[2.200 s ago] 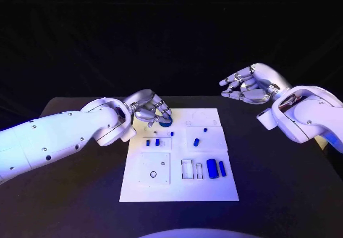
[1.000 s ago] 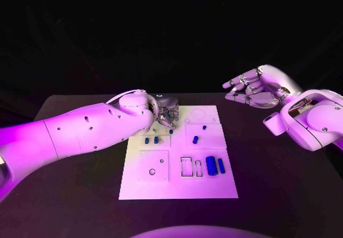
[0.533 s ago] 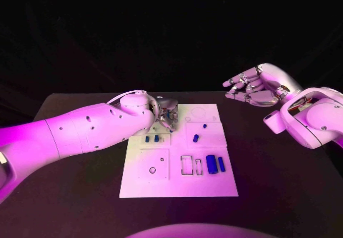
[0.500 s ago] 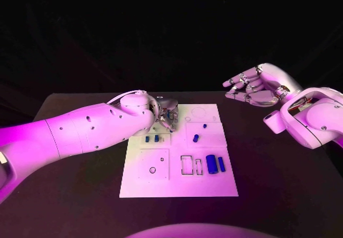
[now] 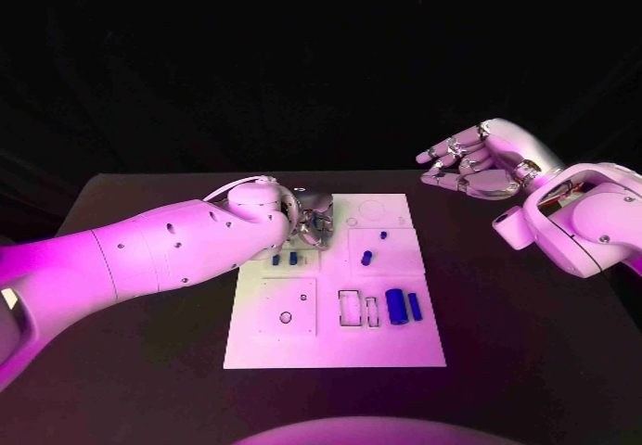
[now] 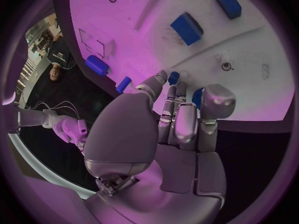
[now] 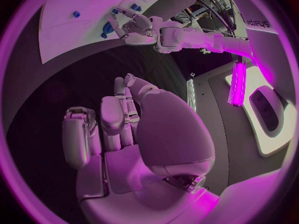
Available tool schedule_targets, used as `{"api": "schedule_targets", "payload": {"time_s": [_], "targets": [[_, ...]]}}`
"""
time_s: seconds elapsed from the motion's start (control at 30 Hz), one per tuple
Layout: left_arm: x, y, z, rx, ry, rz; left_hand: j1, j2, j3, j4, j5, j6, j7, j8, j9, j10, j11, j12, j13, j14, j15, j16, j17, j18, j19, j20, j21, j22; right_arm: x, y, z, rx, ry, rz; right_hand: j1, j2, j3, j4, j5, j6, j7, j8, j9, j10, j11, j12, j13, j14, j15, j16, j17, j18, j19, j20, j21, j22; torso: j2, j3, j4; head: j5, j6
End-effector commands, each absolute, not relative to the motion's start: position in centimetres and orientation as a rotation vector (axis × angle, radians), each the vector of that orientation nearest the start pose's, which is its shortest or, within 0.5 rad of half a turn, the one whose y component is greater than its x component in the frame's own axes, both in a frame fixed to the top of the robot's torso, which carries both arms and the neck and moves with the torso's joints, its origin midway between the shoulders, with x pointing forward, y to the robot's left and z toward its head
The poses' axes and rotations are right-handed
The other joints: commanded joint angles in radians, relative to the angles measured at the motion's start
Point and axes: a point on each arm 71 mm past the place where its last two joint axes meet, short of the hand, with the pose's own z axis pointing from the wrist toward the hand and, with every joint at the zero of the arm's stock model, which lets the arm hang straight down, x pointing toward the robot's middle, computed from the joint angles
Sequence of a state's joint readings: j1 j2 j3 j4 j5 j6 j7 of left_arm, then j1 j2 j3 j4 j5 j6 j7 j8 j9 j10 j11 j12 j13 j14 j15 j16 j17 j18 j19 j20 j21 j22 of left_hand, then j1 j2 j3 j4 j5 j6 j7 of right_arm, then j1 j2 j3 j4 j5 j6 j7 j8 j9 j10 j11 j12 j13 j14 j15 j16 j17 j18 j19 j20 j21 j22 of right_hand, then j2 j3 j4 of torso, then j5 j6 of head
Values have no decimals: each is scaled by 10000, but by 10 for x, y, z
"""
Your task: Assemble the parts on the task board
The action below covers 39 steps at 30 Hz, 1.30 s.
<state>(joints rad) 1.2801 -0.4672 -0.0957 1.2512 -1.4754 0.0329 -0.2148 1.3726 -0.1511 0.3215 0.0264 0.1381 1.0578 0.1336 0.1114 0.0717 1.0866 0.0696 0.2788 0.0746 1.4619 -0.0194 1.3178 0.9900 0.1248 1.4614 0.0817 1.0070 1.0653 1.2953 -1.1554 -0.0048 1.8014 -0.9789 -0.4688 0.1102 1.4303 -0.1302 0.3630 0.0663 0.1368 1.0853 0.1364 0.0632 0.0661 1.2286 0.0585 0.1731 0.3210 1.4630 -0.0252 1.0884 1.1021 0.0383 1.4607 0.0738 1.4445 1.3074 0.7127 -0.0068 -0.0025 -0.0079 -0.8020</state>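
Head view: we see the left hand (image 5: 311, 221) low over the far-left corner of the task board (image 5: 335, 345) on the worktop (image 5: 535, 352). A couple of seconds ago it sat over a round blue part there, fingers showing; since then the arm has rolled over it and the forearm now hides most of the hand. Position barely shifts over the last half second. Left wrist view: fingers (image 6: 177, 119) curl down together onto the board, tips touching small blue parts (image 6: 174, 77); we cannot tell if anything is actually pinched. We judge it is working at the small blue peg beside that corner part, not carrying it off.

Right hand (image 5: 471, 163) is raised well off the board to the far right, fingers loosely curled, holding nothing, about where it was before.

Other parts lie loose: two short ones (image 5: 285, 260) mid-left, two mid-right (image 5: 366, 261), a big cylinder (image 5: 396, 306) and slim one (image 5: 415, 306) near the slots. Most assembly looks undone.
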Motion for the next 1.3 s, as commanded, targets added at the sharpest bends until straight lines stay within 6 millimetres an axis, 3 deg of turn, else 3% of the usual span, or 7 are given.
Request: {"api": "schedule_targets", "payload": {"time_s": [0.03, 0.33, 0.57, 1.13, 1.3], "targets": [[523, 82, -200, 4004, 19632, -5329, 83, 13, 77, -1, 20, 96, -9, 5, 14, 72, 8, -46, -14, 116, 4, 31, 12, -100, 91, -41, 37, 17, 442, -265, -96, 2004, 14378, 9646, -74, -12, 28, 52, -43, 21, 66, 16, 6, 73, -11, -36, -8, 267, 0, 34, 8, -51, 525, 21, 44, 1524, 4, 4, 3, -16, -15], [522, 84, -203, 3954, 19738, -5219, 130, 25, 161, -14, 11, 143, -27, 18, 19, 129, -7, -64, -20, 122, -6, 48, 41, -104, 102, -49, 54, 37, 442, -264, -96, 1971, 14402, 9685, -77, -6, 27, 57, -30, 25, 65, 19, 8, 98, -12, -50, -27, 281, 0, 84, 54, -60, 542, 21, 80, 1558, -4, 7, 6, 8, -31], [523, 87, -204, 3919, 19811, -5128, 229, 66, 353, -51, 6, 196, -34, 22, 20, 193, -17, -118, -36, 127, -19, 67, 70, -109, 111, -62, 57, 53, 442, -263, -96, 1951, 14432, 9714, -77, -6, 27, 57, -30, 25, 65, 19, 8, 98, -12, -50, -27, 281, 0, 84, 54, -60, 542, 21, 80, 1558, 4, 4, -2, 30, 25], [524, 91, -205, 3862, 19832, -5065, 334, 100, 691, -114, 7, 291, -37, 30, 23, 255, -22, -218, -53, 132, -24, 95, 107, -120, 126, -76, 84, 97, 442, -262, -97, 1938, 14496, 9752, -91, -4, 20, 69, -28, 30, 65, 22, 9, 121, -12, -67, -48, 290, 0, 110, 75, -61, 544, 22, 85, 1562, 1, 9, 7, 33, -26], [524, 92, -205, 3824, 19827, -5028, 256, -8, 756, -108, -10, 263, -22, -11, 7, 186, 9, -314, -72, 128, -5, 93, 87, -135, 139, -70, 130, 148, 442, -262, -97, 1944, 14502, 9745, -91, -4, 20, 69, -28, 30, 65, 22, 9, 121, -12, -67, -48, 290, 0, 110, 75, -61, 544, 22, 85, 1562, -2, 9, 8, 31, -30]]}}
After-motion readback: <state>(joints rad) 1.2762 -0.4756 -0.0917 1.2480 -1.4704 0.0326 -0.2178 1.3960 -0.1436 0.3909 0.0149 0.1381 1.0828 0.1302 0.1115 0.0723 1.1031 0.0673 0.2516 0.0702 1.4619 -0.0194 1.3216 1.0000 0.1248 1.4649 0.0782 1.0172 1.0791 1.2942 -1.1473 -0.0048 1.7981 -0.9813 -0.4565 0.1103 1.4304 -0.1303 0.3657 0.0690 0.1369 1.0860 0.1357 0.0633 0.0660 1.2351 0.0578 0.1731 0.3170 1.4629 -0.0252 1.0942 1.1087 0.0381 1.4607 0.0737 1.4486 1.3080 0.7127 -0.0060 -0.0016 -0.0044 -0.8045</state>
